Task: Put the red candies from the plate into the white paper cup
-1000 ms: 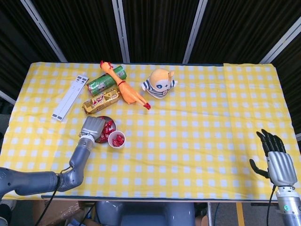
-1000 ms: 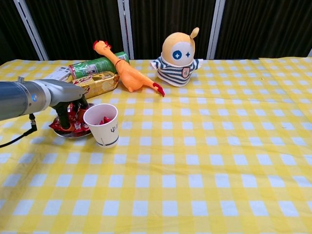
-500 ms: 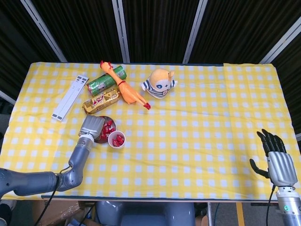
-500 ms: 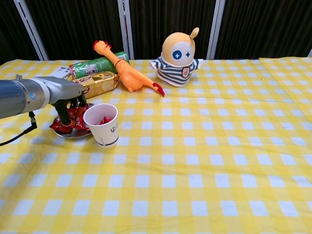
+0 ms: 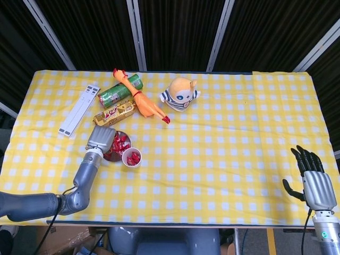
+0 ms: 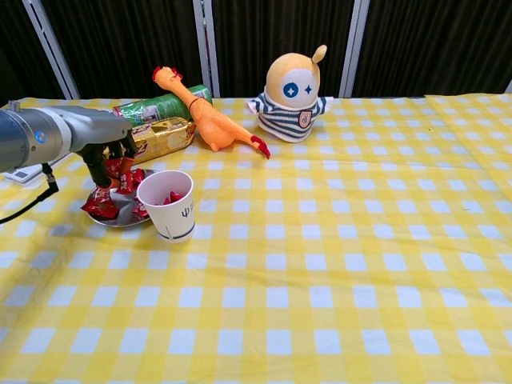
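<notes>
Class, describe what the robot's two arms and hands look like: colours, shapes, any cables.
Left arm: smooth grey tubular segments, a thin black cable alongside. Left hand: a silver-grey metallic back. Right hand: a ribbed silver back, black fingers, above a grey cylindrical wrist.

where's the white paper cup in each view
Head view: white paper cup sits left of centre, just right of the plate.
Chest view: it stands left of centre, in front of the plate.
Shared landmark: the rubber chicken lies further back on the table.
</notes>
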Tool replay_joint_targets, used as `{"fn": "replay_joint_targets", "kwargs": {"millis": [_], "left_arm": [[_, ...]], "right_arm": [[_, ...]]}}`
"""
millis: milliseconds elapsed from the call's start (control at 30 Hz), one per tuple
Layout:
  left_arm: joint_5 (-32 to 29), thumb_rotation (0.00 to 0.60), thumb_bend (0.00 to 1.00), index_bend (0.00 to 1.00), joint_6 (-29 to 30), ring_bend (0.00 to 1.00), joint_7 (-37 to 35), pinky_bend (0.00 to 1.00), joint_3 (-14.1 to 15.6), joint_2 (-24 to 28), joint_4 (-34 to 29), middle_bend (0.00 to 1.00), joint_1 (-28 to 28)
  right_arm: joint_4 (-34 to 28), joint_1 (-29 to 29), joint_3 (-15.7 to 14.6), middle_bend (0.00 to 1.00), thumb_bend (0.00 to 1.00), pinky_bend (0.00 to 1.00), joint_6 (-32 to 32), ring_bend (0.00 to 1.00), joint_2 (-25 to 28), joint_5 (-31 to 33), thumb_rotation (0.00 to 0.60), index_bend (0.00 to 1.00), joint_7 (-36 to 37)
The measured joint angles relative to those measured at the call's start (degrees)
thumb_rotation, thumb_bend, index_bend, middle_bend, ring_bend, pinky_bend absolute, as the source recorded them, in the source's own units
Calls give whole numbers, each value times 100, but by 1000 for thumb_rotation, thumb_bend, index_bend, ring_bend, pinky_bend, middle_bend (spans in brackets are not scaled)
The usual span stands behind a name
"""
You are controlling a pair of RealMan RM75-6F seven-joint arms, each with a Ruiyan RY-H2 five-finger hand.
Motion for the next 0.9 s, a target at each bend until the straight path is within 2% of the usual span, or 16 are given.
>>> {"fn": "replay_joint_targets", "kwargs": {"millis": [367,900], "left_arm": [[177,600,454,577,138,923,-62,949,-112,327,-482,635,9],[216,600,454,571,405,924,152,949,-450,944,-1768,632,-320]], "right_arm": [[11,2,11,0,409,0,2,0,-12,15,600,0,-19],[5,1,17,0,409,0,-11,0,-1,42,600,0,-48]]}}
